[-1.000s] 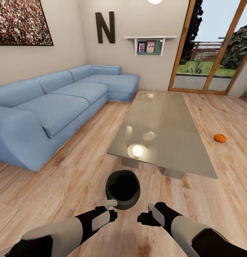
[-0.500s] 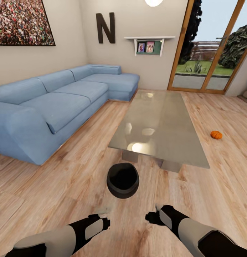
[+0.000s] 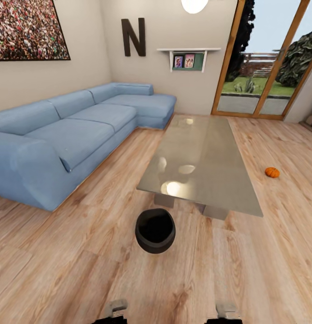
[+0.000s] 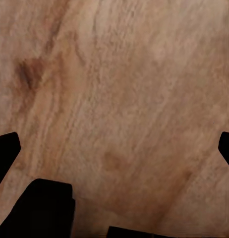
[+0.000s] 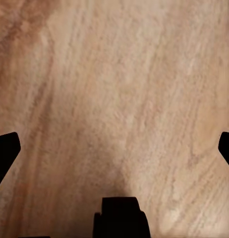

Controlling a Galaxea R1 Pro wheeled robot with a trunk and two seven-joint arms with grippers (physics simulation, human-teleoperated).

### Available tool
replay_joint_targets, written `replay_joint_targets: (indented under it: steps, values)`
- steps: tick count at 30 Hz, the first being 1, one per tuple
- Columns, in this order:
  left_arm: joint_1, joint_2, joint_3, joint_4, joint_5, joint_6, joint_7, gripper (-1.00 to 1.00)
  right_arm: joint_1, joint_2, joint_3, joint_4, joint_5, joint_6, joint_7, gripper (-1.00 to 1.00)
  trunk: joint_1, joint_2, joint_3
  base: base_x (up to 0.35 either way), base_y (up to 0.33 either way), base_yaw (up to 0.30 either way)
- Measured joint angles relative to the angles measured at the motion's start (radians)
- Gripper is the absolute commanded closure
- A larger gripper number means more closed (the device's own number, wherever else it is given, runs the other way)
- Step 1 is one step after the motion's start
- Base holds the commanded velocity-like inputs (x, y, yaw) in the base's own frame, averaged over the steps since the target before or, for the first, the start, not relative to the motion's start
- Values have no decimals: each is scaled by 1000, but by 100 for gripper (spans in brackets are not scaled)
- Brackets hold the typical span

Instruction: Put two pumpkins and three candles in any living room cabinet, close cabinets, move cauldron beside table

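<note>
In the left wrist view the left gripper (image 4: 114, 144) has its two dark fingertips (image 4: 6, 148) far apart at opposite edges of the picture, spread wide with nothing between them but the light wood plank floor (image 4: 124, 89). The right gripper (image 5: 114, 144) looks the same in its own wrist view: fingertips (image 5: 6, 148) set wide, only bare planks between them. From the head camera just the grey ends of both grippers peek over the lower edge of the picture, the left one (image 3: 115, 308) and the right one (image 3: 226, 309), well apart from each other and both short of the cauldron (image 3: 155, 230). That black, round, open-topped pot stands upright on the floor, just beside the near end of the table (image 3: 228, 180), close to its grey legs though I cannot tell whether it touches them. One orange pumpkin (image 3: 272, 172) lies on the floor to the right of the table, apart from it. A blue corner sofa (image 3: 74, 130) runs along the left wall, and glazed wood-framed doors (image 3: 264, 58) stand at the far right.
</note>
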Motion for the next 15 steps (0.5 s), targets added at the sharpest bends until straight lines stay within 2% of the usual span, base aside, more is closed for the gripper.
replay_joint_targets:
  steps: [1, 4, 8, 15]
  values:
    - [12, -1, -1, 2, 1, -1, -20, -100, 19, -1, 0, 2, 1, -32, 0, -100, -4, 7, 3, 0, 0, -99]
    - [24, -1, -1, 5, 2, -7, -31, -100, 38, -4, 0, 4, 1, -52, -1, -100, -15, 28, 15, 0, 0, -166]
    - [31, 0, -1, 31, 4, -41, -34, -100, 46, -13, -1, 4, -4, -61, -2, -100, -31, 56, 32, 0, 0, -203]
    - [78, 2, 0, 99, 8, -88, -34, -100, 48, -14, -8, 4, -12, -67, -10, -100, -58, 105, 62, 0, 0, -237]
